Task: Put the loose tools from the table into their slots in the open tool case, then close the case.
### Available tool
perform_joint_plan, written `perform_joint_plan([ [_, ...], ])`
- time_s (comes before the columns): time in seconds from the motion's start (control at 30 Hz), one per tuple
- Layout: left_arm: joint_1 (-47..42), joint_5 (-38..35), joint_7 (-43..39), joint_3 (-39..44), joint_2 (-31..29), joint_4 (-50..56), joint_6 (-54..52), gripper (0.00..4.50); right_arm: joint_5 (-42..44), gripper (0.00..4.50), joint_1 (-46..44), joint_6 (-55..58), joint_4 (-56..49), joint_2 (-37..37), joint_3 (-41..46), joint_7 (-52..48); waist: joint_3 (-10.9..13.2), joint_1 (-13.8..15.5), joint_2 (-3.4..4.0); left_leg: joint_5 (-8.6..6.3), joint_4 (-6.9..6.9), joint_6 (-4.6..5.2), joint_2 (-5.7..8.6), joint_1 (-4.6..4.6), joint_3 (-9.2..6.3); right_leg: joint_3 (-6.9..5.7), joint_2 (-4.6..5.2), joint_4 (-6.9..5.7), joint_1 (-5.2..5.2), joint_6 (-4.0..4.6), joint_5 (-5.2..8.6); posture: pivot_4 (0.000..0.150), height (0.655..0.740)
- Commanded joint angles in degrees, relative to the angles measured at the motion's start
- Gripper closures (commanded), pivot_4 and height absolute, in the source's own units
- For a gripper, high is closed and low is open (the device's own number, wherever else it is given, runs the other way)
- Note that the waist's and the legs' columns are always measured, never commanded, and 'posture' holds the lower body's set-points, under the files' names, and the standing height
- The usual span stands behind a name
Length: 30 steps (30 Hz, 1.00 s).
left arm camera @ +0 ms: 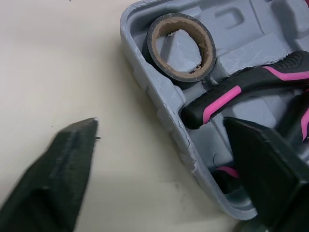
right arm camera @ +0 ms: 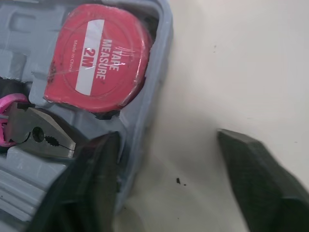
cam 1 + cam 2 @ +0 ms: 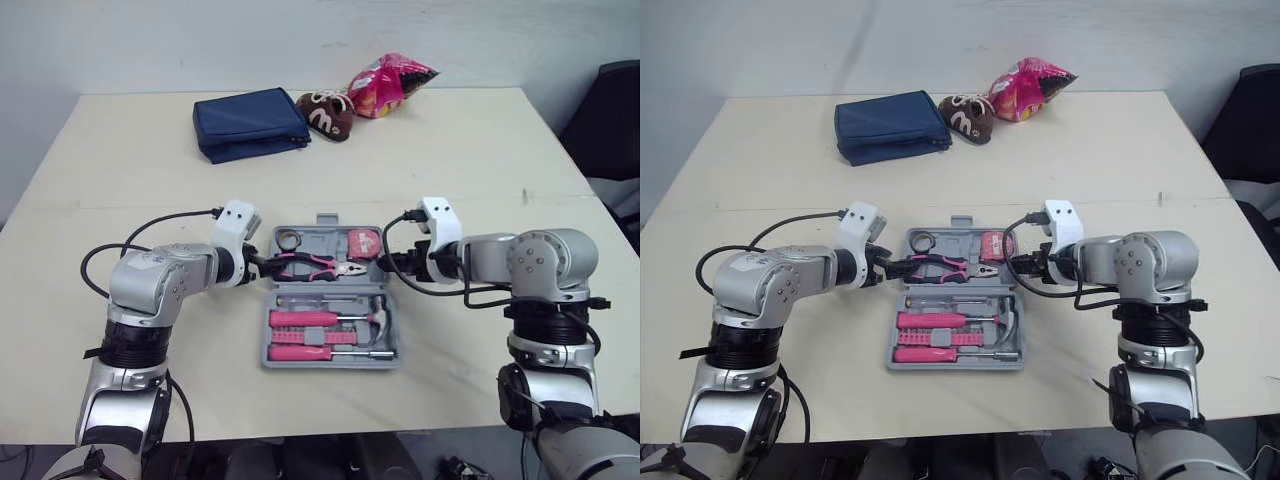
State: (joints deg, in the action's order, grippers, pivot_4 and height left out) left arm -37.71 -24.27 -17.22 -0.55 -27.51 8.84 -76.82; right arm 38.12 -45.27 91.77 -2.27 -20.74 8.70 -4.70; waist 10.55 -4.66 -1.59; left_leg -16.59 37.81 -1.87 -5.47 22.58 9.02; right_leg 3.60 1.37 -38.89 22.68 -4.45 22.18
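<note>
Two grippers flank the open tool case (image 3: 320, 238): left gripper (image 3: 262, 265) at its left wall, right gripper (image 3: 392, 262) at its right wall; pliers (image 3: 315, 265) lie inside.
Left wrist view: fingers (image 1: 58, 164) spread wide astride the case wall, near the tape roll (image 1: 181, 46).
Right wrist view: fingers (image 2: 91, 179) wide astride the wall, by the tape measure (image 2: 99, 60).

The tool case (image 3: 268, 335) is set at the front middle of the desk (image 3: 450, 160). In its rear half a tape roll (image 3: 288, 239) is seated left, pliers (image 3: 312, 265) in the middle and a tape measure (image 3: 364, 243) right. In the front half a hammer (image 3: 375, 318) is laid behind a screwdriver (image 3: 320, 352). The left wall is straddled by the left pincer (image 1: 159, 125), the right wall by the right pincer (image 2: 166, 137). A pouch (image 3: 250, 123) is placed far behind.
</note>
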Motion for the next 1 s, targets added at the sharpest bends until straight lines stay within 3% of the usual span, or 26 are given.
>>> perform_joint_plan([
  [0.03, 0.57, -0.95, -1.9, -0.77, 0.31, 2.84, 0.08, 2.5, 0.73, 3.21, 0.51, 0.73, -0.34, 2.28, 1.07, 1.06, 0.0, -0.08, 0.0, 0.0, -0.01, 0.0, -0.01, 0.0, 0.0, 0.0, 0.0, 0.0, 0.0, 0.0, 0.0, 0.15, 0.74],
  [0.13, 1.02, -1.53, -2.66, -0.1, 1.04, 3.4, 0.58, 3.87, -0.26, 4.5, 0.59, 0.73, -1.28, 4.02, 2.96, 1.66, 0.0, -0.06, 0.0, 0.0, 0.01, 0.0, 0.0, 0.0, 0.0, -0.01, 0.02, 0.01, -0.01, 0.0, 0.0, 0.15, 0.74],
  [0.2, 1.64, -1.96, -3.32, 0.62, 1.77, 4.02, 2.19, 4.08, -0.39, 4.5, 1.37, -1.97, -4.01, 4.83, 3.71, 0.49, 0.0, -0.02, 0.01, 0.02, 0.04, 0.02, 0.02, -0.02, 0.0, 0.0, 0.05, -0.02, -0.03, 0.0, 0.0, 0.15, 0.74],
  [0.43, 3.49, -0.72, -4.14, 5.26, 6.35, 2.63, 19.14, 4.12, -3.52, 4.5, 10.85, -21.04, -15.26, -0.55, -3.42, -9.56, 0.01, 0.49, 0.01, 0.02, 0.03, 0.03, 0.13, 0.02, -0.01, -0.03, 0.07, 0.03, -0.03, -0.02, -0.01, 0.15, 0.74],
  [0.57, 6.54, 5.28, -11.53, 1.9, 4.26, -0.58, 43.02, 4.12, -10.75, 4.5, 19.0, -39.34, -15.98, -4.56, -9.06, -16.94, 0.01, 0.45, 0.01, 0.02, -0.08, 0.03, 0.14, 0.06, -0.02, -0.08, 0.03, 0.22, -0.02, -0.04, -0.02, 0.15, 0.74],
  [0.77, 14.32, 15.8, -18.71, -2.16, 0.96, -8.34, 77.44, 4.12, -26.43, 4.5, 28.07, -81.14, -4.12, -7.72, -14.34, -26.31, 0.01, -0.16, 0.0, 0.02, -0.27, 0.03, 0.34, -0.02, 0.21, -0.1, 0.0, 0.32, 0.04, -0.06, -0.03, 0.15, 0.74],
  [0.87, 18.45, 19.22, -20.15, -2.56, -0.33, -12.39, 93.45, 4.12, -33.97, 4.5, 30.38, -98.69, 4.04, -8.65, -15.61, -25.19, 0.01, -0.16, -0.01, 0.03, -0.39, 0.07, 0.17, -0.36, 0.27, 0.0, 0.06, 0.43, -0.25, -0.08, -0.04, 0.15, 0.74],
  [1.0, 24.13, 22.03, -20.07, -1.68, -3.12, -14.43, 106.76, 4.12, -42.64, 4.5, 31.98, -118.83, 13.05, -10.46, -16.66, -21.76, -0.02, -0.19, -0.04, 0.02, -0.38, 0.11, 0.11, -0.43, 0.28, 0.16, 0.08, 0.46, -0.34, -0.1, -0.06, 0.15, 0.74],
])
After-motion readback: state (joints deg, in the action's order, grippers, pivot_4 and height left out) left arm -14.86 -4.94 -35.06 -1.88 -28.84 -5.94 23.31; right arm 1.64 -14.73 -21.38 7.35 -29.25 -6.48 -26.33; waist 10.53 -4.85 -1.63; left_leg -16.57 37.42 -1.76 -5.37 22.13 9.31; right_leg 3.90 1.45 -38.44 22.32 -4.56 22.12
